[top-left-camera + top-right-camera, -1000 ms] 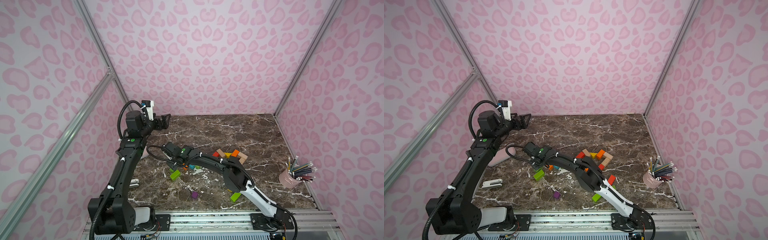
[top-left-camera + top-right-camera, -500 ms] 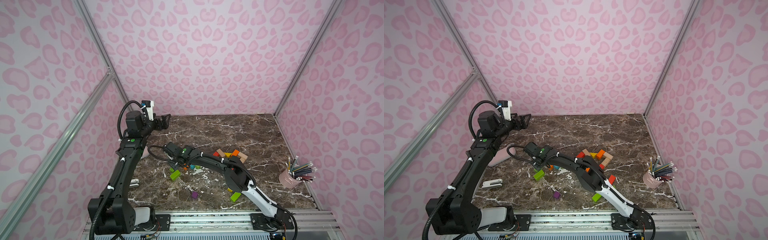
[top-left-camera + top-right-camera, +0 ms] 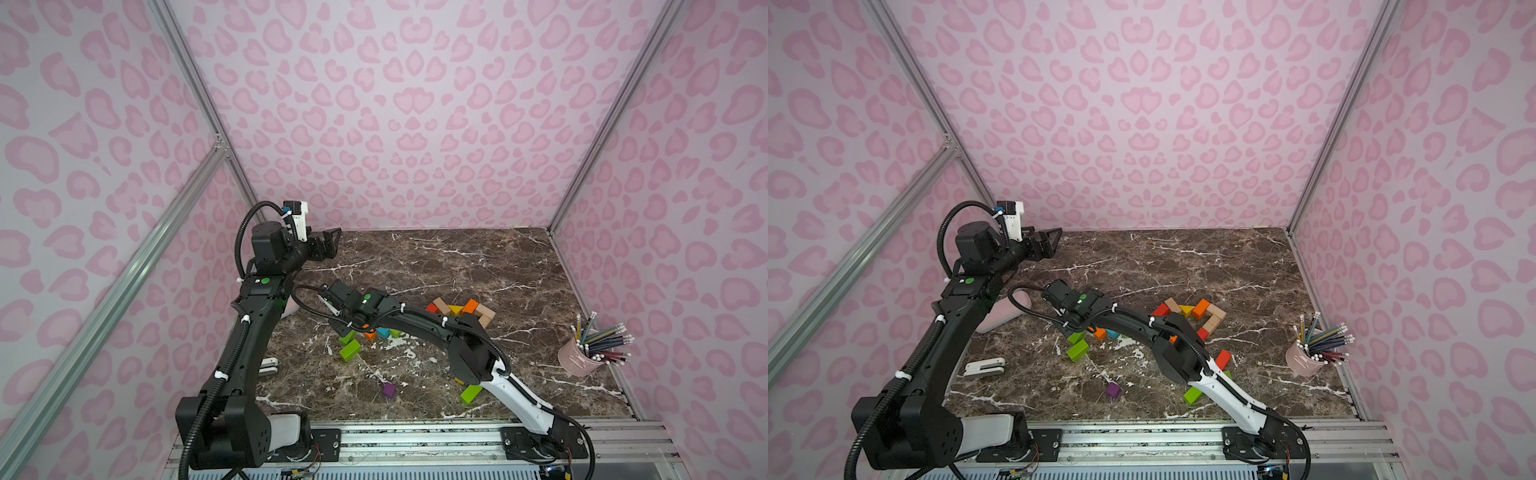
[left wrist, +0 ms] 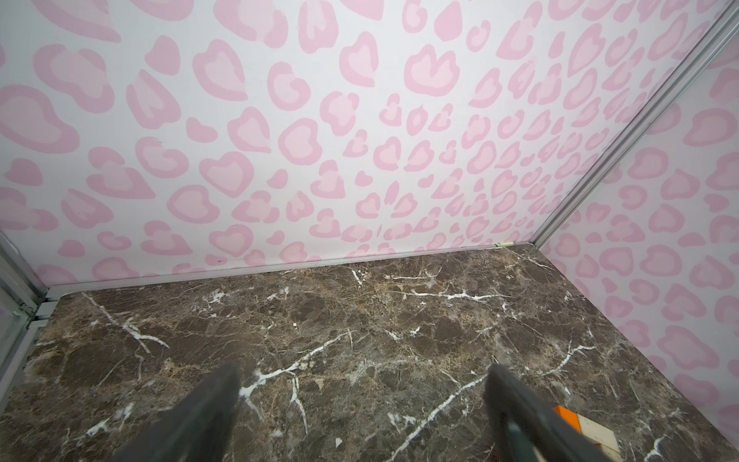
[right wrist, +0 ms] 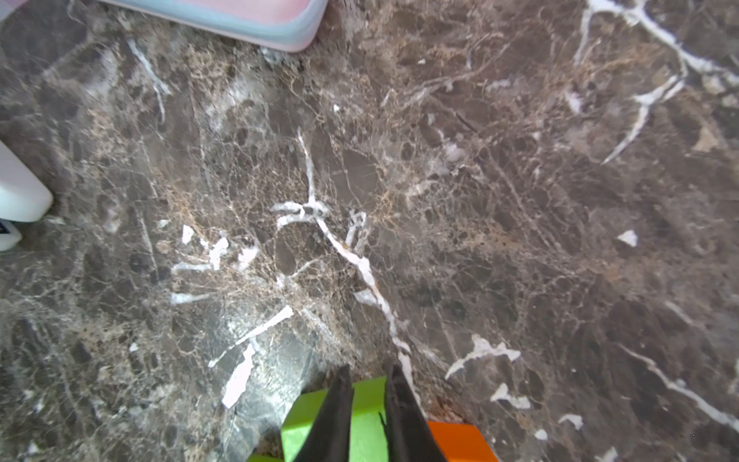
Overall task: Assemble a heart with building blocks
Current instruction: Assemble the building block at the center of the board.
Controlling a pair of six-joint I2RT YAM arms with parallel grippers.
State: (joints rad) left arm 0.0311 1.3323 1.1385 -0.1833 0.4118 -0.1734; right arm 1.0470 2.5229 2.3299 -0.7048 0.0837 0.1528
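The right gripper [image 5: 368, 374] is clenched on nothing, tips over a green block [image 5: 304, 424]. The left gripper [image 4: 362, 370] hangs spread wide, far left.

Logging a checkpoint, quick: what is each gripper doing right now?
Left gripper: open, holding nothing.
Right gripper: shut, tips over a green block; whether it grips the block cannot be told.

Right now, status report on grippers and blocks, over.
Left gripper open, empty, raised at back. Right gripper shut, tips at green block. Orange block alongside it. Block cluster mid-table, heart unfinished.
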